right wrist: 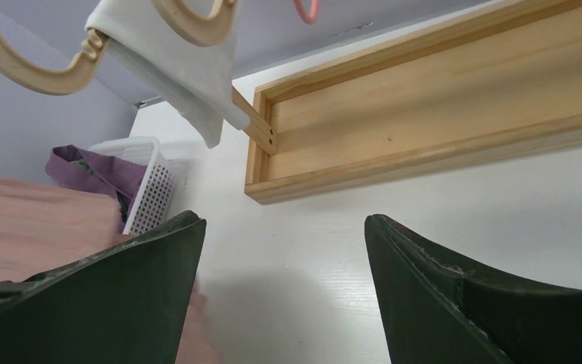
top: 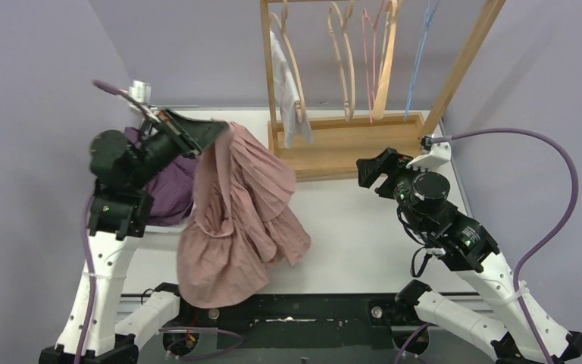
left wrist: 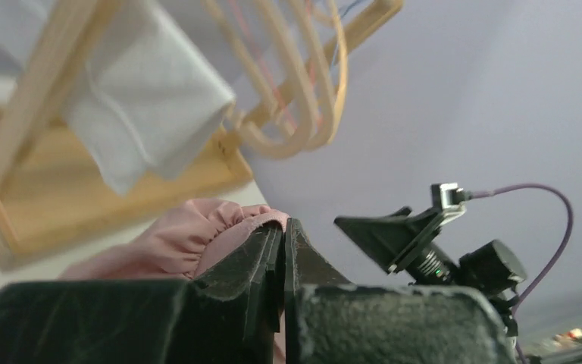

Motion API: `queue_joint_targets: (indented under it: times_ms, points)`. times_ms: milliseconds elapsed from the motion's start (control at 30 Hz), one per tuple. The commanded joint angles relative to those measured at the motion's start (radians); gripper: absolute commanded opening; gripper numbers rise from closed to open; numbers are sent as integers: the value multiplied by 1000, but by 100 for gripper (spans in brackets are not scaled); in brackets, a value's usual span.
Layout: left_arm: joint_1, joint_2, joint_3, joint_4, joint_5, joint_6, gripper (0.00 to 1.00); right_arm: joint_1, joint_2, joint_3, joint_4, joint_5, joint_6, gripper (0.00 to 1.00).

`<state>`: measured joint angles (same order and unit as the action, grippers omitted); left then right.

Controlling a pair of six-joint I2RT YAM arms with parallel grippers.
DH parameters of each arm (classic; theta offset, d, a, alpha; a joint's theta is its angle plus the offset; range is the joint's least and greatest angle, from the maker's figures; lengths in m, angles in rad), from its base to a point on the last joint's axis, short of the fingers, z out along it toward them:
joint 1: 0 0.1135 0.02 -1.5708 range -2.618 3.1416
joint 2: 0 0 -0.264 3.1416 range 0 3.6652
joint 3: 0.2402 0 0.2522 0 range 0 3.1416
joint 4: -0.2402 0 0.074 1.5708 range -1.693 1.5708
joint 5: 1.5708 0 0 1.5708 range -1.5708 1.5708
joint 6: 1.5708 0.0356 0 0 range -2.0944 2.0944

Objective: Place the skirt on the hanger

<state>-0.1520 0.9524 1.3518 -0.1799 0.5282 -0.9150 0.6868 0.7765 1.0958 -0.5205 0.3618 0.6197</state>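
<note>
Skirt, limp and light, hangs by its waistband from my left claw; right claw, wide, should grab opposite.

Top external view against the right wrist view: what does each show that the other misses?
Only the top view shows the left arm, its jaws shut on the hanging skirt, and the blue hanger. Only the right wrist view shows the holes in the white basket's side. Both show the wooden rack, the hanging white cloth and purple cloth.
</note>
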Motion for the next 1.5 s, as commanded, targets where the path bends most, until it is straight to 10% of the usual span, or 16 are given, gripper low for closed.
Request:
queue_joint_targets:
  times_ms: [0,167,333,500,633,1033,1467]
  points:
    - [-165,-18,-246,131,-85,-61,0,-6,-38,-30,-67,82,99,79]
    - [-544,136,-467,270,-347,-61,0,-6,-61,-102,-110,93,171,80]
    - [-732,436,-354,246,-454,-4,2,-4,-87,-164,-174,109,268,79]
    - [-740,535,-264,154,-445,43,48,-3,-139,-227,-212,112,320,80]
    - [-710,468,-287,66,-441,72,62,-3,-161,-251,-208,69,300,82]
    - [-563,65,-487,-217,-513,63,63,22,12,-243,47,-335,194,82]
    - [-547,81,-610,-366,-604,-56,47,211,354,-151,3,-43,352,64]
